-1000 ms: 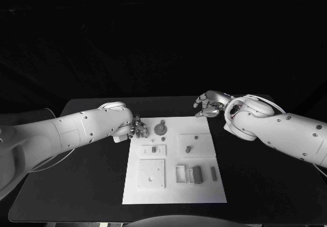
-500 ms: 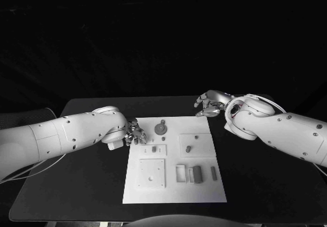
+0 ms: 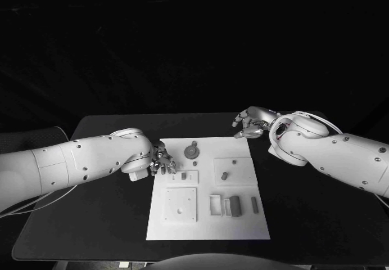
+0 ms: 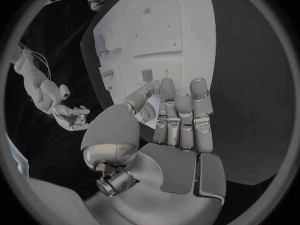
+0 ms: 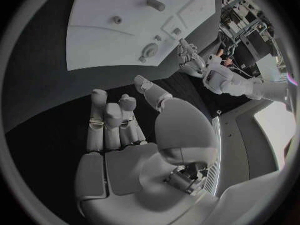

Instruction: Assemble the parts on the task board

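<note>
The white task board point(image 3: 203, 225) lies in the middle of the black table. On it are a round disc part point(image 3: 192, 152), two short pegs point(image 3: 233, 163) point(image 3: 223, 176), a small piece point(image 3: 183, 176), a grey block point(image 3: 234, 206) and a slim bar point(image 3: 253, 205). My left hand point(image 3: 162, 163) hovers at the board's left edge beside the disc, fingers straight and side by side point(image 4: 181, 120), holding a small part between thumb and forefinger. My right hand point(image 3: 251, 125) is off the board's far right corner, fingers loosely bent point(image 5: 115, 120) and empty. The right wrist view shows the board point(image 5: 106, 40), the disc point(image 5: 149, 49) and a peg point(image 5: 156, 4).
A square plate point(image 3: 181, 204) with small holes and a raised frame point(image 3: 216, 205) sit on the board's near half. Bare black table point(image 3: 89, 225) surrounds the board on all sides. The left wrist view shows the board point(image 4: 162, 25) beyond my fingers.
My left hand has slid a little toward the near side along the board's left edge, and it has risen a little. The right hand has barely moved.
</note>
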You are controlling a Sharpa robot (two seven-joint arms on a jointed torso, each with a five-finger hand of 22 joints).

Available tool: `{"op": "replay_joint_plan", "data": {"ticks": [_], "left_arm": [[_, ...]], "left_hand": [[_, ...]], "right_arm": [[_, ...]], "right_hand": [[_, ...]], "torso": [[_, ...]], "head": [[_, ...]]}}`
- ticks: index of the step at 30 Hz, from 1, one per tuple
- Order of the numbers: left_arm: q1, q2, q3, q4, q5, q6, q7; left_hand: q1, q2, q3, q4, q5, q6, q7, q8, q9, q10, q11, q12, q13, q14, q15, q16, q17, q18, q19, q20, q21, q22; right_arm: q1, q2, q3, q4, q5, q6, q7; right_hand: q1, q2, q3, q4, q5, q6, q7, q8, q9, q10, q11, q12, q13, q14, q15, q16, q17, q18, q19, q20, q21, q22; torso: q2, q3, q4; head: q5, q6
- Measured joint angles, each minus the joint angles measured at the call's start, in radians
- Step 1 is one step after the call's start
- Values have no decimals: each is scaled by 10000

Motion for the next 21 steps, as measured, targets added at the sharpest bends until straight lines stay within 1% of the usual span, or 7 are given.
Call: {"op": "replay_joint_plan", "data": {"ticks": [2,3,4,5,12,16,21], "left_arm": [[1,18,-45,-29,-11,-18,-37],[5,28,-93,-48,-14,-24,-51],[5,35,-166,-62,-17,-29,-68],[-2,36,-197,-67,-17,-29,-83],[-28,96,-190,-81,-17,-24,-157],[-116,127,-190,-125,-17,-24,-189],[-169,195,-194,-161,-29,-29,-204]], "left_hand": [[0,0,0,0,32,0,0,1,-15,0,-1,39,0,1,0,14,6,-1,0,0,31,0],[0,0,0,0,39,12,-11,1,-26,1,-1,40,0,2,0,17,16,0,0,0,36,0],[0,0,0,0,56,29,-27,2,-29,2,-2,73,0,24,-18,47,28,0,1,1,38,0],[0,0,0,0,57,41,-39,2,-52,4,-4,92,0,32,-12,63,37,0,2,1,77,0],[0,0,0,0,62,78,-33,5,-85,34,-33,105,0,54,-12,88,47,-1,52,-17,106,-1],[0,0,0,0,62,85,-26,6,-100,35,-35,114,1,68,0,89,60,-1,52,-16,106,-1],[0,0,1,1,55,85,-26,7,-143,36,-36,144,1,72,-1,89,70,0,53,-16,151,-2]], "right_arm": [[0,0,0,1,0,3,-1],[-1,0,0,1,0,4,-2],[-2,0,0,1,0,5,-2],[-3,0,0,1,0,6,-3],[-4,1,0,-3,0,14,-6],[-5,3,0,-2,0,17,-8],[-6,2,0,-2,0,20,-10]], "right_hand": [[0,0,0,0,0,0,0,0,0,0,0,0,0,0,0,0,0,-28,0,0,0,0],[0,0,0,0,0,-1,1,0,0,0,0,0,0,0,0,0,0,-29,0,0,0,0],[0,0,0,0,0,-1,1,0,0,0,0,0,0,0,0,0,0,-30,0,0,0,0],[0,0,0,0,0,-1,1,0,1,0,0,0,0,0,0,0,0,-30,0,0,0,0],[0,0,0,0,0,-2,2,0,1,0,0,0,0,0,0,0,0,-34,0,0,0,0],[0,0,0,0,0,-2,2,0,1,0,1,0,-9,0,0,0,0,-36,0,0,0,0],[0,0,0,0,0,-2,3,0,-8,0,1,0,-9,0,0,0,0,-38,0,0,0,0]], "torso": [[0,0,-2],[0,0,-2],[0,1,-2],[0,1,-3],[6,5,-9],[7,4,-9],[7,4,-9]], "head": [[0,-21],[6,-27],[9,-30],[17,-35],[32,-73],[48,-82],[55,-107]]}}
